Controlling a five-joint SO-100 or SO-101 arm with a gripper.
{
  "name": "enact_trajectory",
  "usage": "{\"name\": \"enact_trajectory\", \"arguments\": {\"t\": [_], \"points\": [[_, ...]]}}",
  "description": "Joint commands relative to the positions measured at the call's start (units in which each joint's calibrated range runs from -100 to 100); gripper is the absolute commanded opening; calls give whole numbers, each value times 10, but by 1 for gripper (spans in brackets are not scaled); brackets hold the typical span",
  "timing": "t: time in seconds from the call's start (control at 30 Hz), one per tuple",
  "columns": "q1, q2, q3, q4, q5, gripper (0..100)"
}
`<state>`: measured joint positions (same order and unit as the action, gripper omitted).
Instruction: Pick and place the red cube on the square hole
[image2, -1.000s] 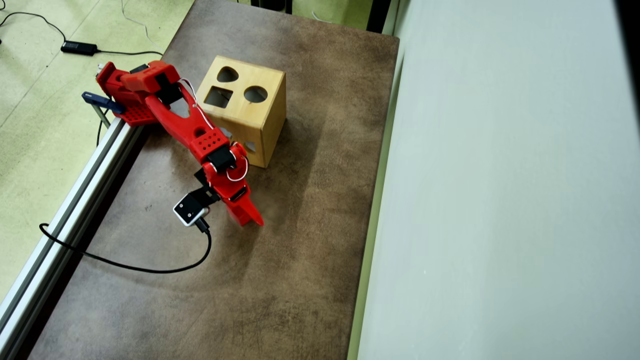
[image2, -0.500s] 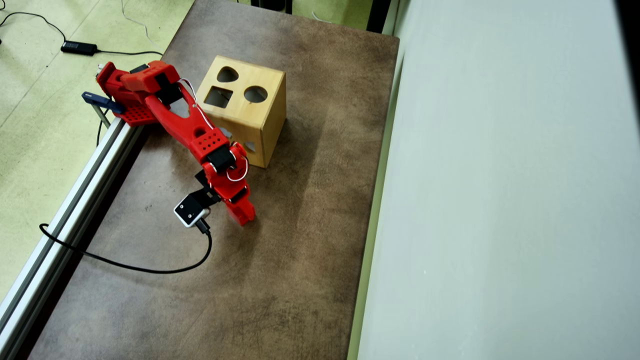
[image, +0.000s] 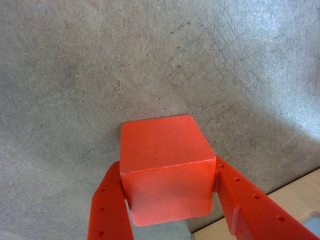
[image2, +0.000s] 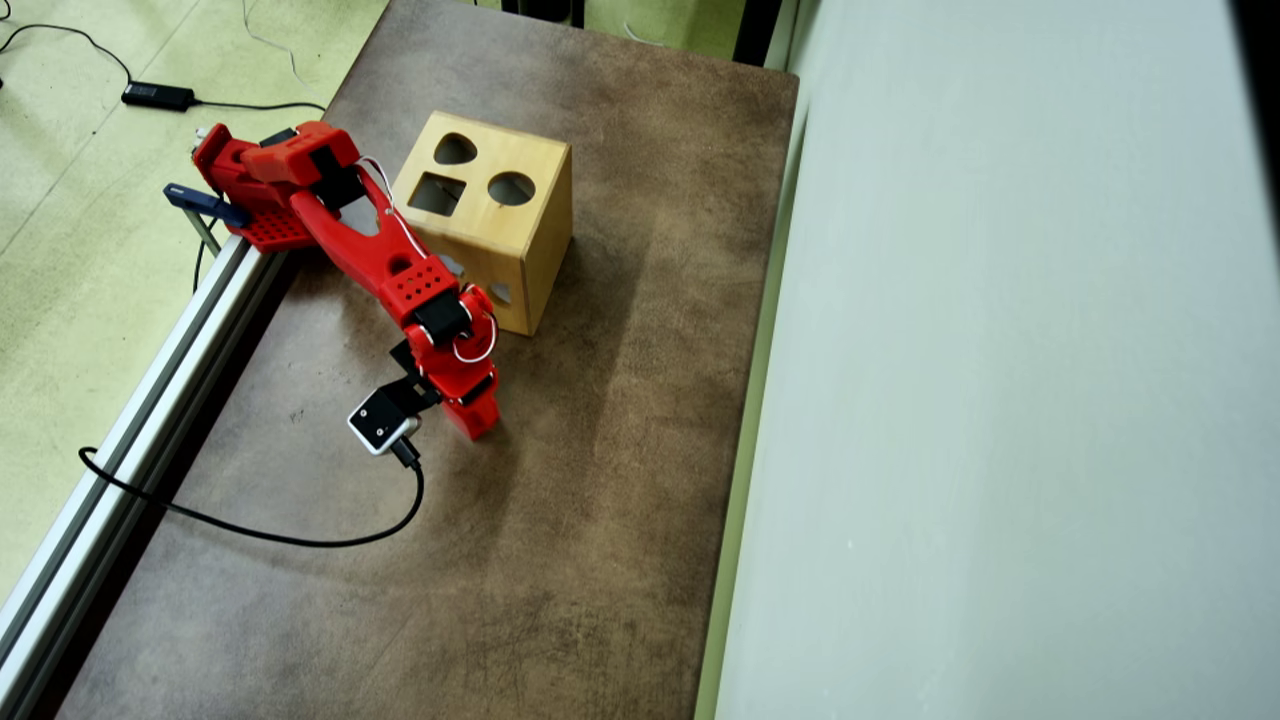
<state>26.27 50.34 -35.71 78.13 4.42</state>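
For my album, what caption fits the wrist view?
Red claw clamped on the red cube above the grey-brown table.

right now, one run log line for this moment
phase: grasp | hand: shut on red cube | cube: between the fingers, over table | square hole: empty

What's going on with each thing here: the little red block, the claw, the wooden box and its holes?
red cube: pinched between the two fingers, over the table.
gripper: shut on the red cube.
wooden box: upright on the table, untouched.
square hole: dark, nothing seen in it.
round hole: dark, nothing seen in it.
heart-shaped hole: dark, nothing seen in it.
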Motion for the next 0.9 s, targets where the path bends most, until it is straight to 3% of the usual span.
{"name": "enact_trajectory", "arguments": {"t": [0.0, 0.47, 0.87], "points": [[1, -18, -18, 1, 4, 21], [2, -136, -18, 7, -1, 21], [2, -352, -18, 7, -1, 21]]}}
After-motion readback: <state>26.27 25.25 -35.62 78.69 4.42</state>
